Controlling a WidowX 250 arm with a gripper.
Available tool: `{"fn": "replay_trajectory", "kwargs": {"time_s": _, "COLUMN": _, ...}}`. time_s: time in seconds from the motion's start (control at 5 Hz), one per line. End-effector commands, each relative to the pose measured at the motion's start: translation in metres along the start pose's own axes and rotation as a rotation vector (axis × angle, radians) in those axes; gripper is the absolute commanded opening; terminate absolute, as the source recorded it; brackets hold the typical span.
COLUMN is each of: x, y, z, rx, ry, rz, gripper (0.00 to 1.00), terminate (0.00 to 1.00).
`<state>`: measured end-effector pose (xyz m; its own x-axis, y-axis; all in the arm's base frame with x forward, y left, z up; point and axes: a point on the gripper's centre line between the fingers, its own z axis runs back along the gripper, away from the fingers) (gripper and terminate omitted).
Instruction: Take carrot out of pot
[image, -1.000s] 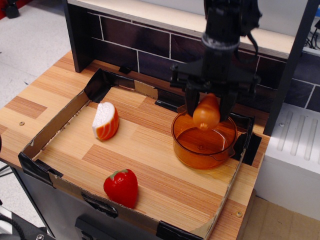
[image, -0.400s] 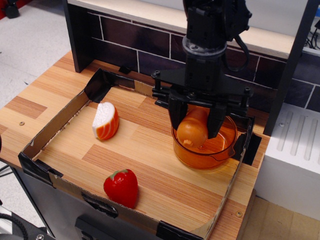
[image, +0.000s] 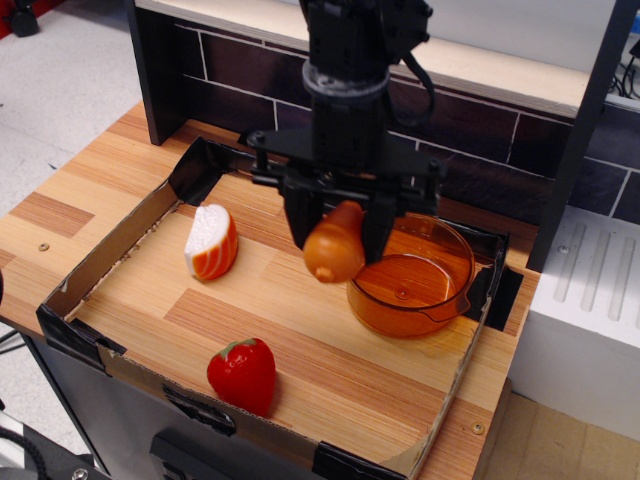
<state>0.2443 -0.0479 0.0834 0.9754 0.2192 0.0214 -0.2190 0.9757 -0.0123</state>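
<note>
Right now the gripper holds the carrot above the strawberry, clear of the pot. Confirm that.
Not quite. In observation.image the gripper holds the carrot above bare board just left of the pot, clear of it; the strawberry lies nearer the front edge.

We find the pot (image: 411, 278) at three o'clock on the tray floor (image: 300, 330), with the carrot (image: 335, 244) held above the floor just off the pot's nine o'clock rim, between the gripper (image: 337, 222) fingers. The wedge toy (image: 212, 243) lies at nine o'clock. The strawberry (image: 242, 374) sits at six o'clock.
</note>
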Motion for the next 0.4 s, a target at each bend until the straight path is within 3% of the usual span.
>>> {"fn": "replay_trajectory", "kwargs": {"time_s": 0.0, "x": 0.015, "y": 0.033, "z": -0.004, "rx": 0.042, "ry": -0.024, "rz": 0.059, "gripper": 0.00, "terminate": 0.00}}
{"fn": "replay_trajectory", "kwargs": {"time_s": 0.2, "x": 0.014, "y": 0.045, "z": -0.014, "rx": 0.086, "ry": -0.033, "rz": 0.049, "gripper": 0.00, "terminate": 0.00}}
